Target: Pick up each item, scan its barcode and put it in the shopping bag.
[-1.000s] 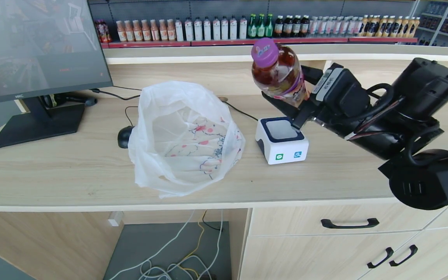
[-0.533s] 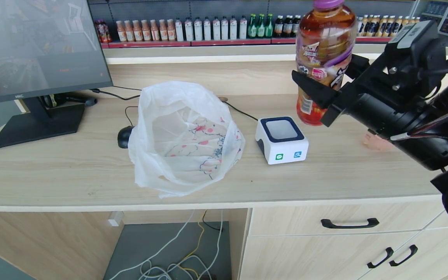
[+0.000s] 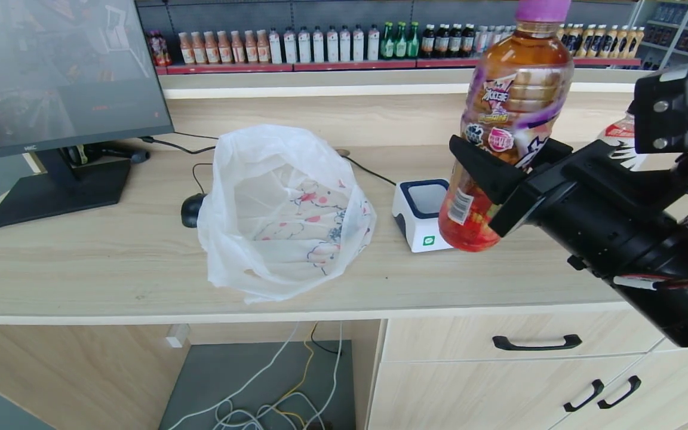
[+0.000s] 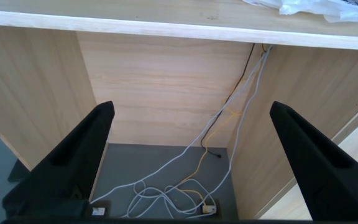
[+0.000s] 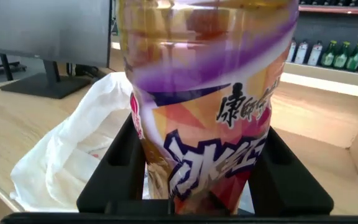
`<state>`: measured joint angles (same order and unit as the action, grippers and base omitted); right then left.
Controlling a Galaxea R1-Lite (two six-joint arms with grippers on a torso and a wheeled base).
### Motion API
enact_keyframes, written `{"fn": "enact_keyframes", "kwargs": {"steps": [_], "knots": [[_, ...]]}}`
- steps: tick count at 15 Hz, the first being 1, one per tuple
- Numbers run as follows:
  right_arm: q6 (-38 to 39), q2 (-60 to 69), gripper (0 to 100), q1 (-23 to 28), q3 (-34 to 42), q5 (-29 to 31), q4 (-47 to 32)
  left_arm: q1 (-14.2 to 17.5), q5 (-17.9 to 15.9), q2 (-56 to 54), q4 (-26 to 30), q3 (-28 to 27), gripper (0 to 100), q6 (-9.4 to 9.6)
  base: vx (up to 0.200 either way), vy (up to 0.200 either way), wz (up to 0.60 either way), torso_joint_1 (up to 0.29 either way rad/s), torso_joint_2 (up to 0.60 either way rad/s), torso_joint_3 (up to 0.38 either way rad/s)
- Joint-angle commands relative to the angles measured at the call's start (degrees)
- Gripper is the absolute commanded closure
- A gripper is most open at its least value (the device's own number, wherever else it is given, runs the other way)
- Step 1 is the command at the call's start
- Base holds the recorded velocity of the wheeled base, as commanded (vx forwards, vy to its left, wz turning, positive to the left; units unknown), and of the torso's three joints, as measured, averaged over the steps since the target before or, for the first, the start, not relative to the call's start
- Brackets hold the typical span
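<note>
My right gripper (image 3: 514,164) is shut on a tea bottle (image 3: 508,119) with a purple cap and holds it upright above the counter. The bottle's base hangs in front of the white scanner box (image 3: 418,209), and its barcode patch faces left. In the right wrist view the bottle (image 5: 207,93) stands between the black fingers (image 5: 114,165). The white shopping bag (image 3: 284,209) stands open on the counter left of the scanner; its rim (image 5: 73,155) lies beyond the bottle. My left gripper (image 4: 191,168) is open below the counter edge, with nothing in it.
A monitor (image 3: 51,71) stands at the back left, and a black mouse (image 3: 190,209) lies beside the bag. Another bottle (image 3: 622,134) stands at the back right. Cables (image 4: 191,180) lie on the floor under the counter. Drawers (image 3: 535,340) are below on the right.
The right arm has swung the bottle from tilted over the scanner to upright, first up and right, then nearer and lower in front of the scanner. The bag and scanner have not moved.
</note>
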<state>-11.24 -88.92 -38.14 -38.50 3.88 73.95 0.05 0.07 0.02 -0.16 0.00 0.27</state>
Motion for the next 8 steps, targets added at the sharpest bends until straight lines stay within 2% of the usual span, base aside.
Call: {"fn": "enact_keyframes", "kwargs": {"steps": [1,4,8], "knots": [[0.25,0.06,100,-0.97,0.0,0.43,0.67,0.04,0.01,-0.02,-0.02,0.0,0,0.0,0.0,0.0,0.0,0.0,0.0,0.0],[0.87,-2.66,100,0.09,0.88,4.56,4.01,0.04,0.01,-0.02,-0.02,0.0,0,0.0,0.0,0.0,0.0,0.0,0.0,0.0],[3.42,-5.12,100,1.41,-1.4,4.39,6.03,0.04,0.01,-0.02,-0.02,0.0,0,-0.18,0.0,0.0,0.0,0.0,0.0,0.0]]}}
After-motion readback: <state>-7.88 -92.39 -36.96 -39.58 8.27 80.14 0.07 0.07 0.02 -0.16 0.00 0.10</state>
